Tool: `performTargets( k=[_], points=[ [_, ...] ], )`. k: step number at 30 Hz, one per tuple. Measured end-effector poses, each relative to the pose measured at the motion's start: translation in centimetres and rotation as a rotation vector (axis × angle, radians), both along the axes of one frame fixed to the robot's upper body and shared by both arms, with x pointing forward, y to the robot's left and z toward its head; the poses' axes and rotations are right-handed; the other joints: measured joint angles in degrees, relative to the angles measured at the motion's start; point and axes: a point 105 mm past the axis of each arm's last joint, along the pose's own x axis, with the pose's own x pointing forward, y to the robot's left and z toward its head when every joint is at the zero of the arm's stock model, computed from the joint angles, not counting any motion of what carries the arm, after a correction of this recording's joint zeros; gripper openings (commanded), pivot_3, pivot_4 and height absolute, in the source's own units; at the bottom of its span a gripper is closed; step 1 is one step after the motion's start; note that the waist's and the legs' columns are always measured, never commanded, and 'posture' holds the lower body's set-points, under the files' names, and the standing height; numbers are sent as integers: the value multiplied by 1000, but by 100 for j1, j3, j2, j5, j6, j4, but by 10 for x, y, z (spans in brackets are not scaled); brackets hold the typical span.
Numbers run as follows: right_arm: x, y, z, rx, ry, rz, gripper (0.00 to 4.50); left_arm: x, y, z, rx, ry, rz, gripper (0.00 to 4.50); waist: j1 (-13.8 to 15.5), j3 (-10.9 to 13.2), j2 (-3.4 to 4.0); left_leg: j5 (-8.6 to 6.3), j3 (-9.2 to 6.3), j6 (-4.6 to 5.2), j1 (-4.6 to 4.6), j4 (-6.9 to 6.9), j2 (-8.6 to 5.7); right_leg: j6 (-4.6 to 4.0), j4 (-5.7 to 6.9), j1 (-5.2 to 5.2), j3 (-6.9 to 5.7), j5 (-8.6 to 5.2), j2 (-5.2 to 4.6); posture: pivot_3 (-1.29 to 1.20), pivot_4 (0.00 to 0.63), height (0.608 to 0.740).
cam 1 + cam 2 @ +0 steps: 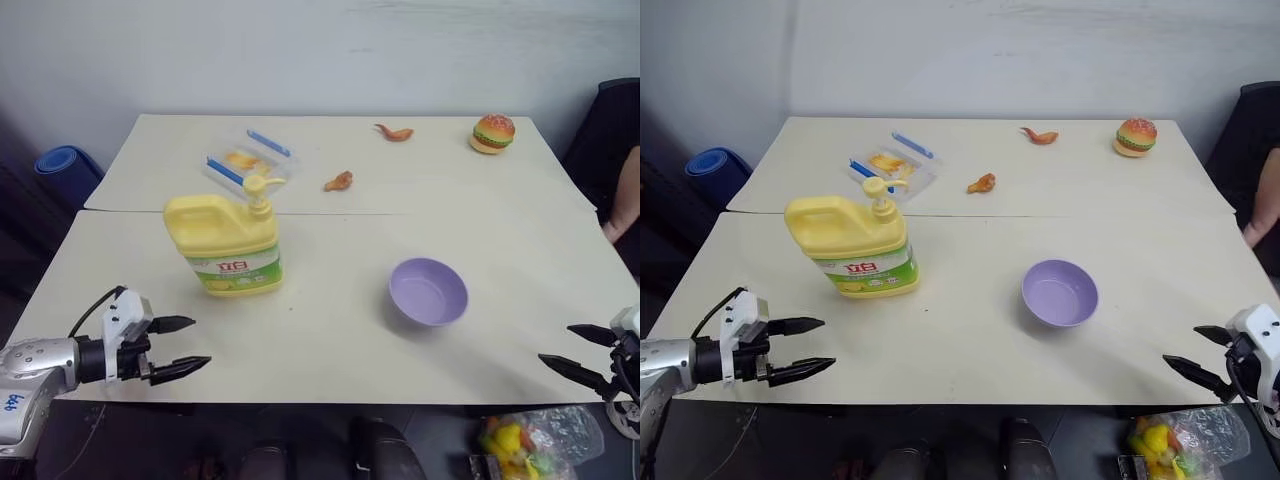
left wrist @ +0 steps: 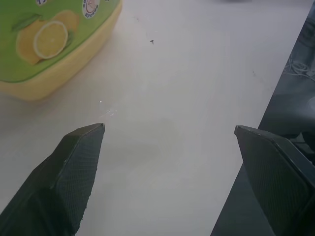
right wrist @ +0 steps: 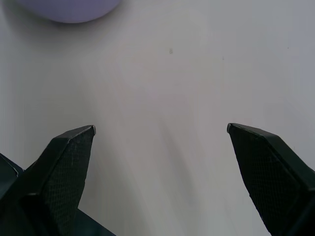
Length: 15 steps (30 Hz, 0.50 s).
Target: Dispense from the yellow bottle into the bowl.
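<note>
Yellow bottle (image 1: 226,243) left of bowl (image 1: 428,291), toy burger (image 1: 493,133) behind.

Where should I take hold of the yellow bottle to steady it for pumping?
Probably the side handle of the yellow bottle, at its upper corner facing the left gripper. The bottle stands upright, the body looks too wide for the open gripper, and the pump must stay free. Come in from the robot's left.

Head stereo pair overlooks the table (image 1: 330,300); wrist cameras skim its surface close.
</note>
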Motion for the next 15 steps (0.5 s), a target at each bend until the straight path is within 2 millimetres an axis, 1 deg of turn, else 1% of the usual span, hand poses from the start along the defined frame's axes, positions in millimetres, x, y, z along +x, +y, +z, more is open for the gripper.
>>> performTargets(
  k=[3,7,11,15],
  points=[
    [-1,0,0,-1,3,1,4476,1,-1,-1,6,-2,2,4500,4,0,0,0,1,0,1,0,-1,0,0,0,1,0,1,0,150,740],
    [0,1,0,-5,1,5,4476,6,-4,-4,-6,-17,23,4500,7,0,0,2,1,-1,1,2,-1,1,4,2,1,1,2,0,150,740],
    [1,5,3,-9,-3,14,4476,6,-6,-5,-24,6,32,4500,8,0,0,3,1,-4,1,2,0,1,5,2,1,1,5,0,150,740],
    [0,13,4,10,11,28,4476,1,-20,7,-118,49,-13,4500,7,1,-1,3,0,-4,1,4,1,1,6,2,3,1,4,0,150,740]
  ],
)
